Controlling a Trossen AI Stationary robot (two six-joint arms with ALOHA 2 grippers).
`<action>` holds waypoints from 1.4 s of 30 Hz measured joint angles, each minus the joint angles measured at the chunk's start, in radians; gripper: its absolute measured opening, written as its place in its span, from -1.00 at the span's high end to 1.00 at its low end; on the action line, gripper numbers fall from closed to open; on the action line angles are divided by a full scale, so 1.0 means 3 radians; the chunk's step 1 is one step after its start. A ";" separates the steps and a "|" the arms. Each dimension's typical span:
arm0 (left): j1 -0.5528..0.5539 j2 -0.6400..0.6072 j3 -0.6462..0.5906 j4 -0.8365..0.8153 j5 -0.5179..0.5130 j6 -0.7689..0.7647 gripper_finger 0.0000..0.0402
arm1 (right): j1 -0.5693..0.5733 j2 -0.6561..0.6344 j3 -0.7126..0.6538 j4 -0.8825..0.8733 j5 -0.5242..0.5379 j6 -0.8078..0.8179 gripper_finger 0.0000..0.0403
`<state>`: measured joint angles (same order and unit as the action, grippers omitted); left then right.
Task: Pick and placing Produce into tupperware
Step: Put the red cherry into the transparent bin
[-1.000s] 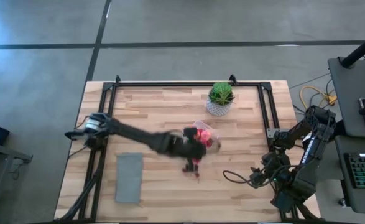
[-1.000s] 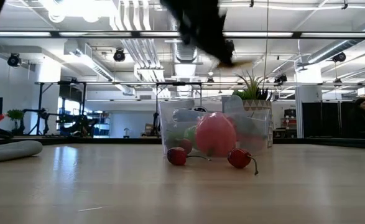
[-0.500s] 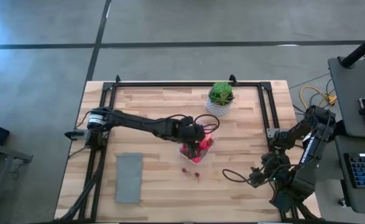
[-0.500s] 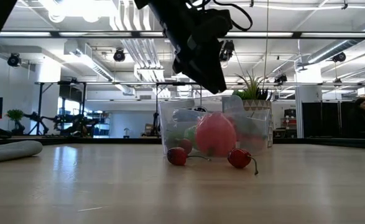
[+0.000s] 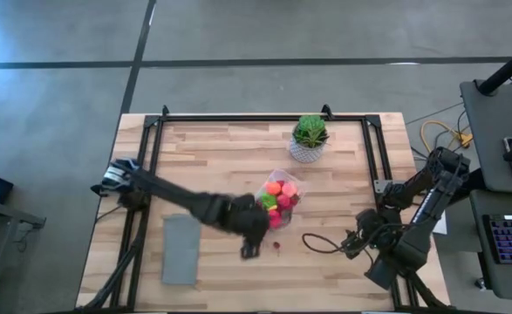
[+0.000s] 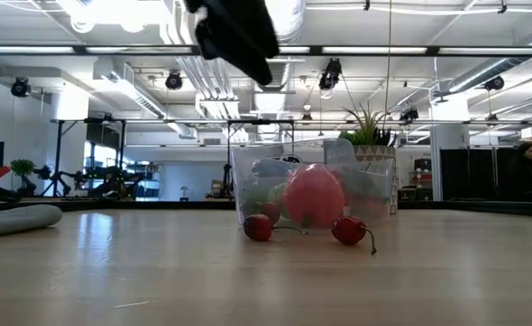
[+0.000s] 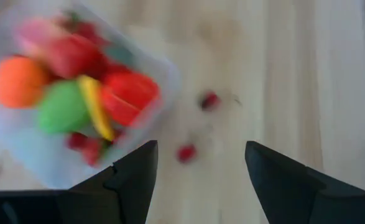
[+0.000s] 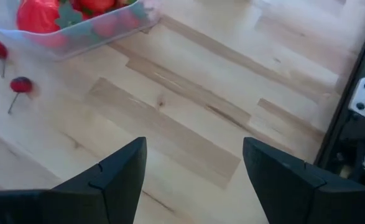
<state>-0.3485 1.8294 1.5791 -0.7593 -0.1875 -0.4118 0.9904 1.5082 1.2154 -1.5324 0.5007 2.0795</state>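
The clear tupperware (image 5: 279, 199) stands mid-table, holding an orange ball, a green piece, a yellow bit and red and pink produce (image 7: 76, 93). Two red cherries (image 7: 209, 99) (image 7: 185, 152) lie on the wood just off its near side, also seen in the low view (image 6: 257, 226) (image 6: 348, 230). My left gripper (image 5: 249, 246) hangs open above the table, near-left of the tub, with nothing between its fingers (image 7: 198, 171). My right gripper (image 8: 194, 186) waits open near the table's right edge (image 5: 358, 242).
A potted green plant (image 5: 309, 138) stands beyond the tub toward the far edge. A flat grey rectangle (image 5: 181, 249) lies near the front left. A black cable (image 5: 325, 247) loops above the table by my right gripper. Bare wood (image 8: 170, 118) lies between the tub and that gripper.
My left gripper went from the tub's near side up over the tub, then drew back toward the table's near-left, and now hangs beside the cherries. The tub and the two cherries have stayed where they were.
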 joint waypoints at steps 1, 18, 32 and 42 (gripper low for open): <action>-0.0097 0.0001 -0.0055 0.0008 -0.0004 0.0076 -0.13 | -0.0019 0.0000 -0.0010 -0.0002 0.0002 -0.0023 -0.28; -0.0394 0.0017 -0.0882 0.0767 -0.0094 -0.0051 -0.13 | -0.0245 -0.0008 -0.0330 0.1645 -0.0017 -0.0221 -0.28; -0.0794 -0.1147 -0.1660 0.0360 -0.0569 -0.0506 -0.13 | -0.1438 0.0049 -0.0653 0.3539 -0.0715 -0.1917 -0.28; -0.1240 -0.1971 -0.2489 0.0351 -0.1083 -0.1567 -0.13 | -0.1756 0.0883 -0.0020 0.3536 -0.1569 -0.2425 -0.28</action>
<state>-0.7204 1.2381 0.8325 -0.6539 -0.5123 -0.8820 0.4635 1.7731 1.2095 -0.4717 0.0301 1.3520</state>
